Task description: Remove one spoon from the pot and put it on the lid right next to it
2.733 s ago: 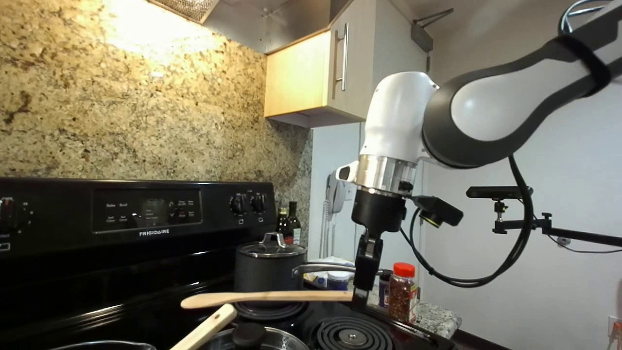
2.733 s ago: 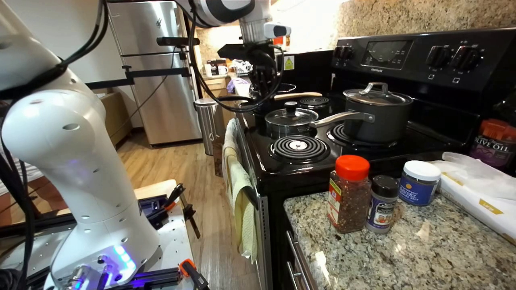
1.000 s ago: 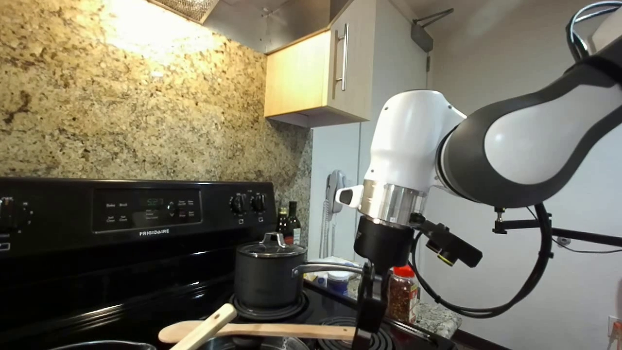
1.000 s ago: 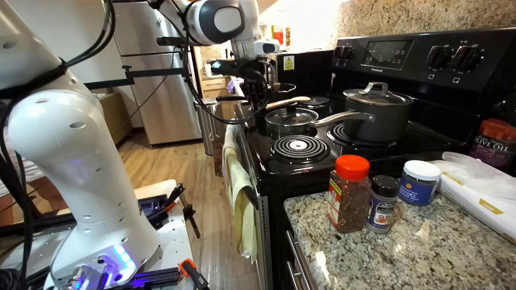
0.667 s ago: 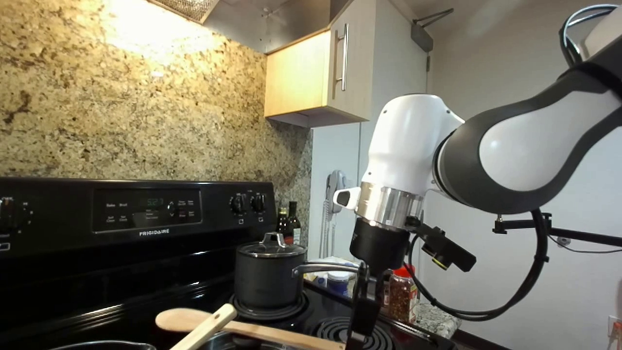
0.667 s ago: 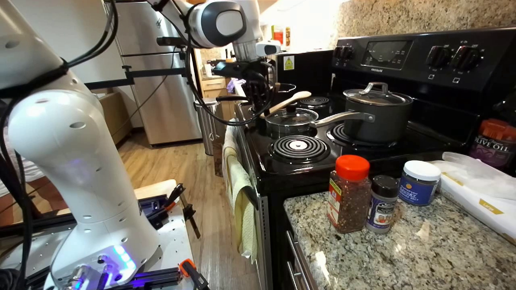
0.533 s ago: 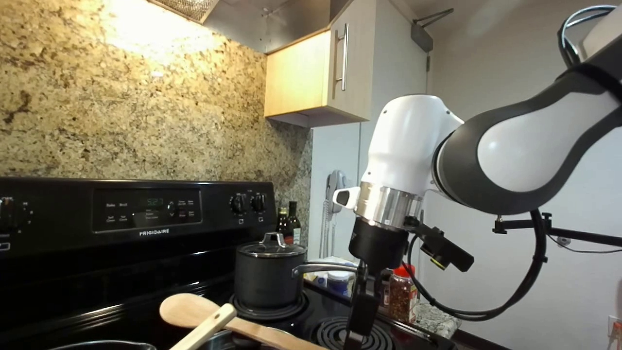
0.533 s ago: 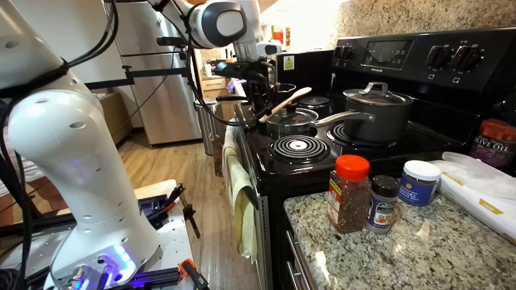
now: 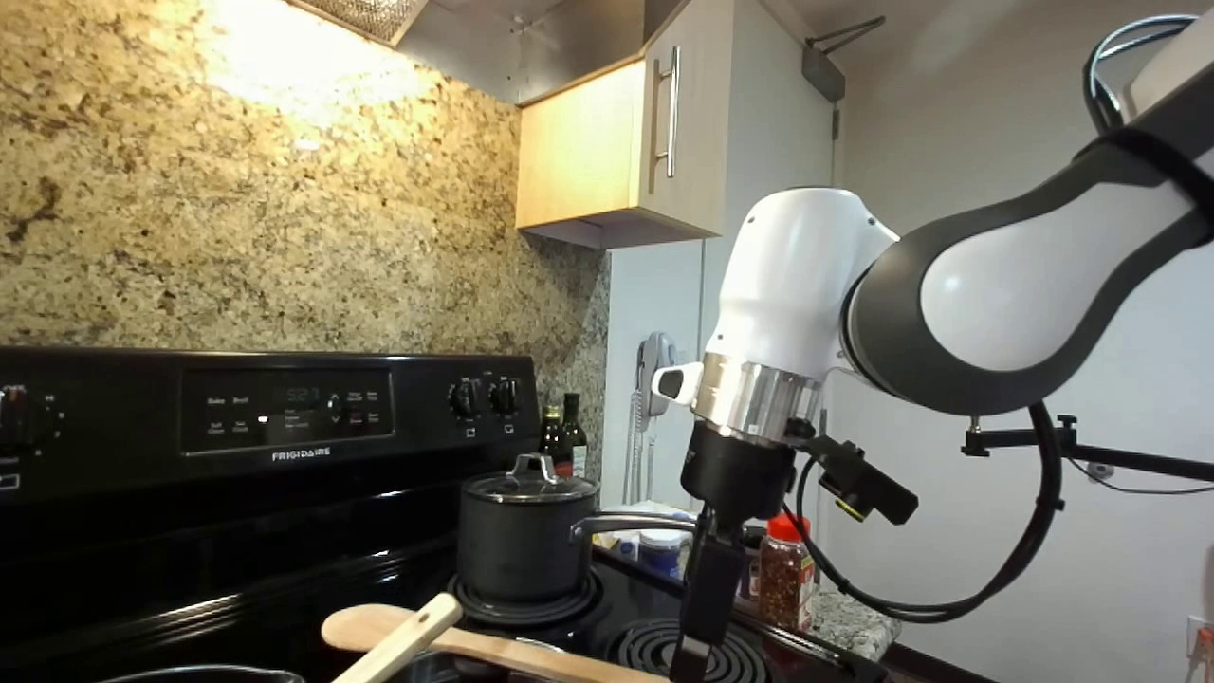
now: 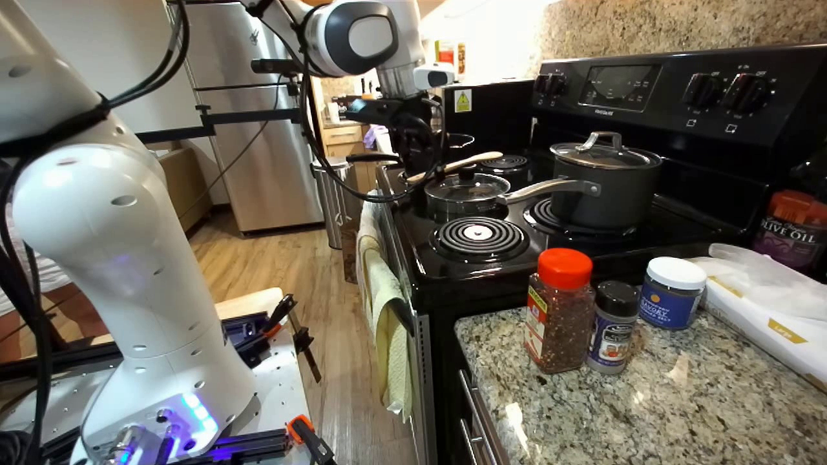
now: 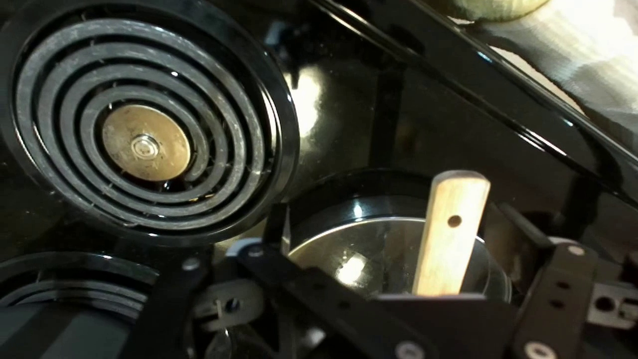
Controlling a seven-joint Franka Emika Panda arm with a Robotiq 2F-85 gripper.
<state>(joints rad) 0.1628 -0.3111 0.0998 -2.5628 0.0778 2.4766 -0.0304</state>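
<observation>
The black metal hand (image 11: 398, 224) is wide apart, holding nothing. The long pale wooden spoon (image 11: 451, 244) lies over the round clear glass lid (image 10: 483, 185), maybe wobbly on its round black knob (image 10: 466, 172); it's hard to see. So it could slide off, or the hand could bump it going up.

Glossy black stove panel (image 9: 285, 436), far: FRIGIDAIRE, 5:27
Orange-topped purple container (image 10: 791, 231), right: OLIVE OIL
Blue white-lidded jar (image 10: 672, 297): SAVORY
Long white box (image 10: 757, 323): Large
</observation>
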